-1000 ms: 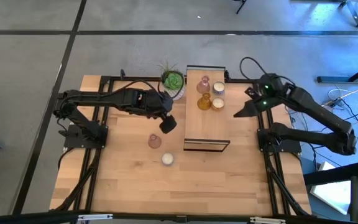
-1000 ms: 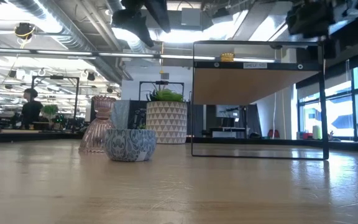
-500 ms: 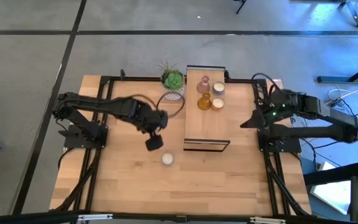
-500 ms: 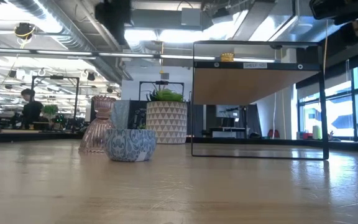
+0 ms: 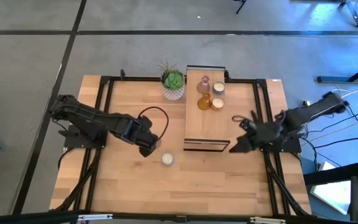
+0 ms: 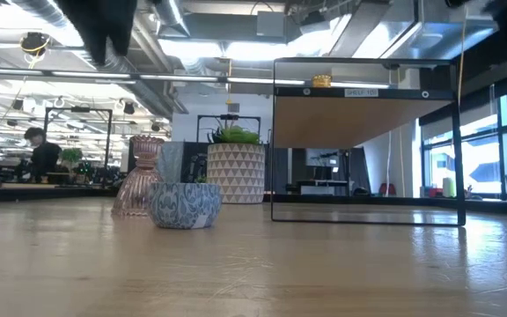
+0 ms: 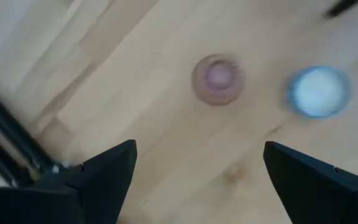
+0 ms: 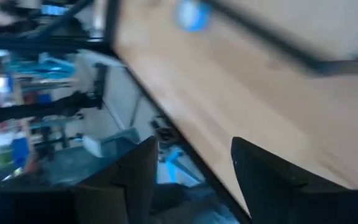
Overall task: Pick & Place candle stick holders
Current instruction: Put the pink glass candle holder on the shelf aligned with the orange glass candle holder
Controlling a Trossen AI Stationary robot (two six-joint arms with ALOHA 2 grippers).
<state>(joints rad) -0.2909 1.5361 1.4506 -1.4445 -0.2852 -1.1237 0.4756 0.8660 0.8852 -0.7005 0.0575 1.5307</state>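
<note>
Candle stick holders split up: our high view shows four on the wooden stand [image 5: 206,118], while the left wrist view reveals the pink glass one [image 7: 217,79] and a white one [image 7: 319,92] lying on the table [image 5: 229,180], just ahead of our spread, empty left gripper [image 7: 194,165]. Our right gripper [image 5: 238,147] hangs parted beside the stand.
</note>
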